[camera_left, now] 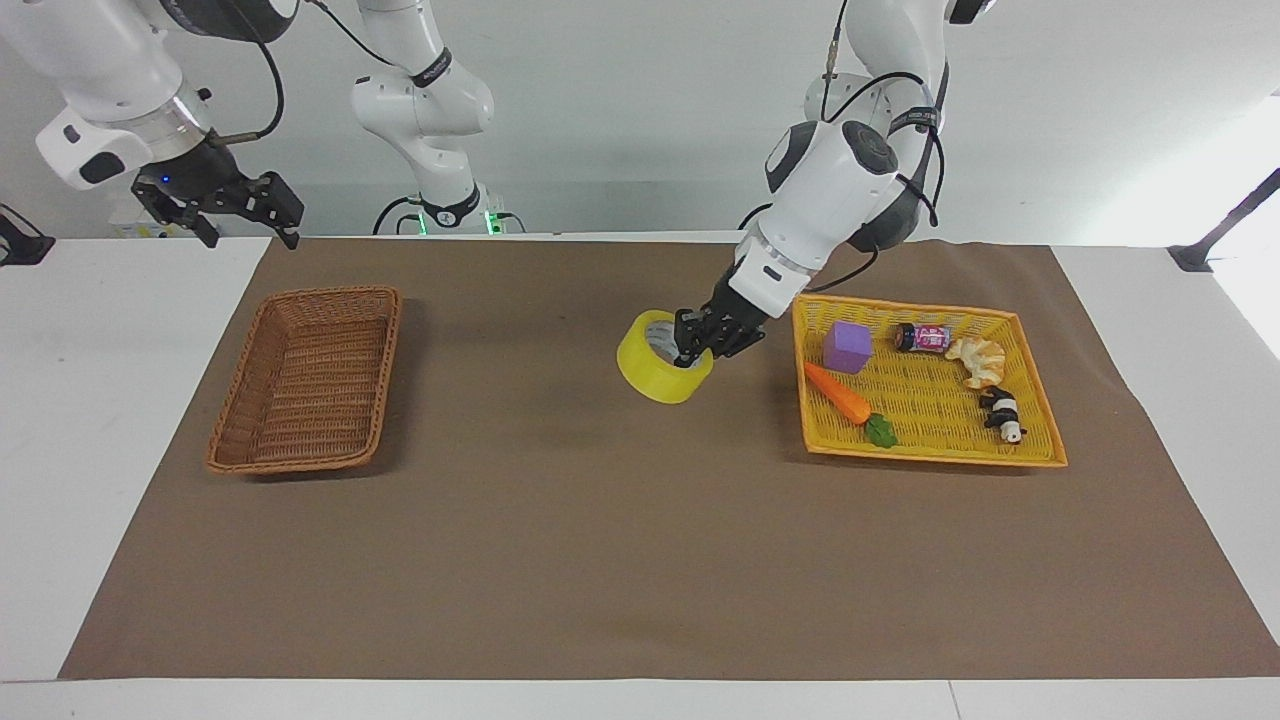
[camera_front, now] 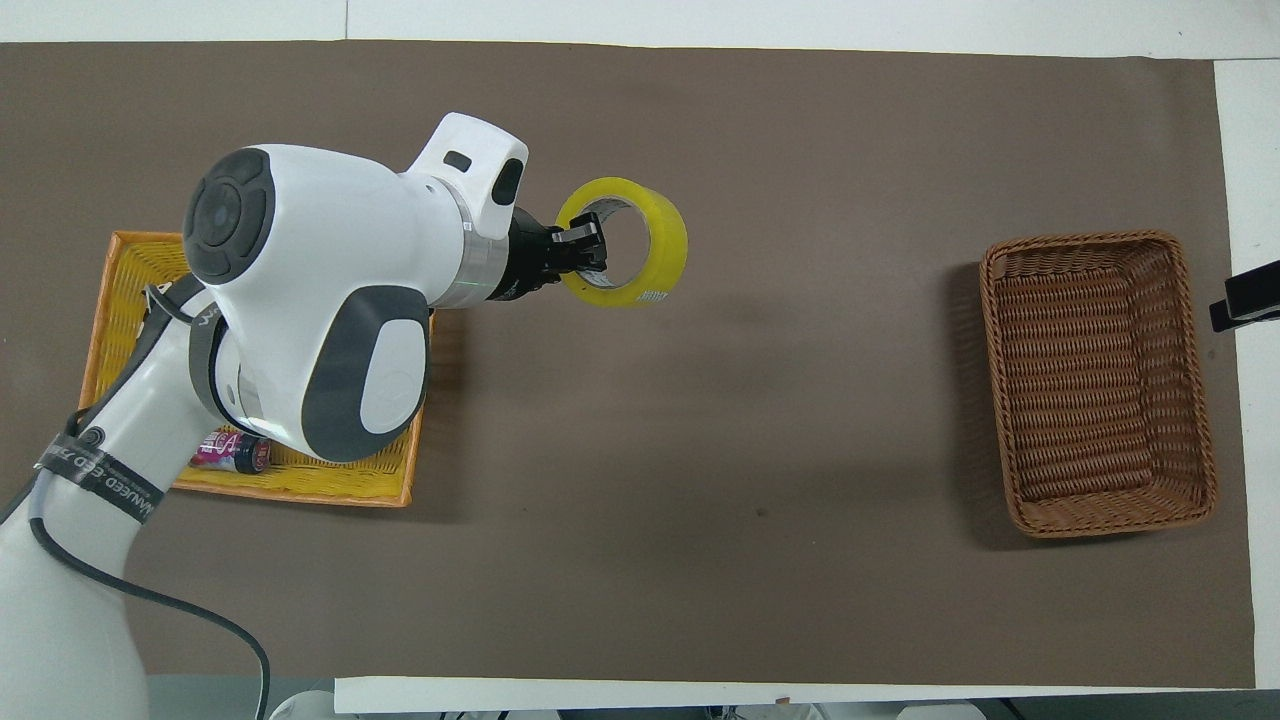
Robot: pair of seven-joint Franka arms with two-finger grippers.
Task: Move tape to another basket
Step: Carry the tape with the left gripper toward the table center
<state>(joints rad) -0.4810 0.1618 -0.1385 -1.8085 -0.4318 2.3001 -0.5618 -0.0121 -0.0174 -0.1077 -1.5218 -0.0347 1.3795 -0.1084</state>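
A: Where is the wide roll of translucent yellow packing tape, as you see it from the console?

B: I see it raised over the bare brown table mat, between the two baskets and just beside the bright yellow woven basket. The left gripper is clamped on its wall, one finger inside the white core. The left arm comes in over the yellow basket at its own end of the table.

A: And the rectangular dark-brown woven wicker basket?

B: I find it toward the right arm's end of the table, well apart from the tape. It holds nothing that I can see.

A: The right gripper?

B: It waits in the air near the mat's side edge, by the wicker basket's end of the mat, fingers spread, holding nothing. In the overhead view only its dark tip shows.

A: What lies in the yellow basket?

B: An orange toy carrot, a purple cube, a small printed can lying on its side, a croissant-like pastry and a small black-and-white figure.
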